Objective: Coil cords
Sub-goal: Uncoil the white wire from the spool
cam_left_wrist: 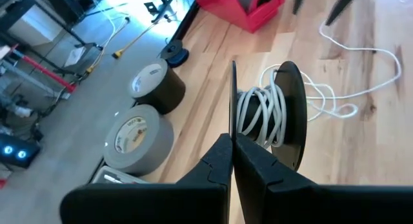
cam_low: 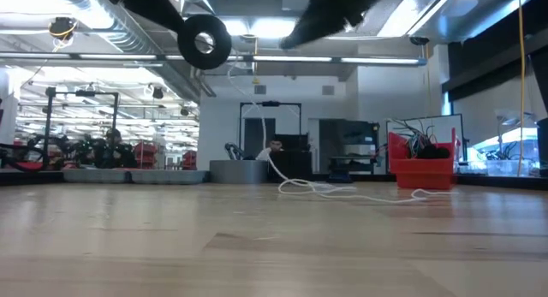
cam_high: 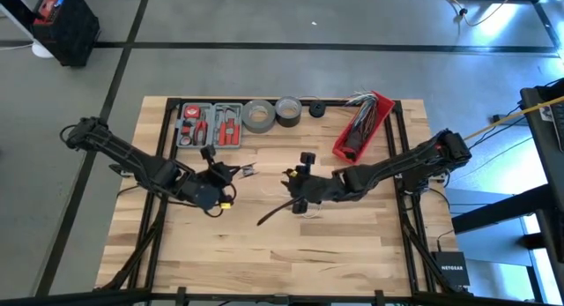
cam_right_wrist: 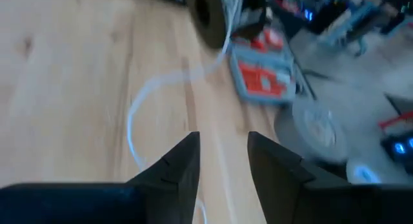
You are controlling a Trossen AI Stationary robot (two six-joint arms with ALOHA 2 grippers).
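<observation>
thin white cable (cam_left_wrist: 261, 114) wound round a black disc-shaped spool (cam_left_wrist: 293, 111).

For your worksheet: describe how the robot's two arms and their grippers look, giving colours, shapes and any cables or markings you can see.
Both arms are dark, slim and jointed. The left gripper has two black wedge-shaped fingers tapering to points, and the right gripper has the same black pointed fingers. A small yellow spot shows by the left wrist in the high view. No lettering is readable.
</observation>
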